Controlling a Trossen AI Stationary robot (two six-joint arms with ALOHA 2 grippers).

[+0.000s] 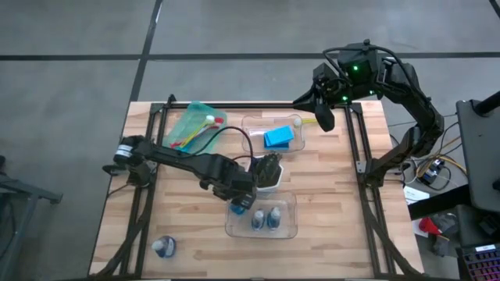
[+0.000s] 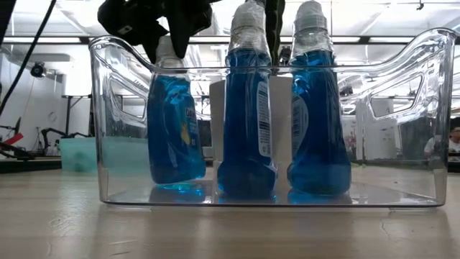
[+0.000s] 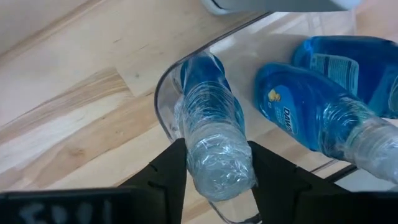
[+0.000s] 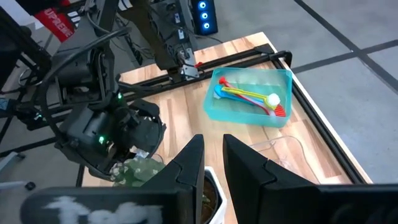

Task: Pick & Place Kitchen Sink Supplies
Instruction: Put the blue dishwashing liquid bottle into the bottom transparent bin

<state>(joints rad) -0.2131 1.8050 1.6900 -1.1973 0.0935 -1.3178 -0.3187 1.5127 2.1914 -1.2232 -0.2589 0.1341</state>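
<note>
Placing the third bottle in the near bin

My left gripper (image 3: 214, 177) stood over the end of the clear bin (image 1: 291, 226) nearest its own arm, its fingers (image 3: 165, 180) flanking the wrapped cap of a blue bottle (image 3: 208, 134) that rested on the bin floor, leaning a little; whether they were pinching or had let go I could not tell. Two more bottles (image 2: 248, 115) stood beside it, and a fourth bottle (image 1: 163, 248) waited apart at the table's near corner. I judged the step to be release: the next move called for spreading the fingers and lifting straight up without tipping the bottle. My right gripper (image 4: 212, 158) hung narrow above the sponge bin (image 1: 251, 123). One label read "DAW"; the barcode print was unreadable.
</note>
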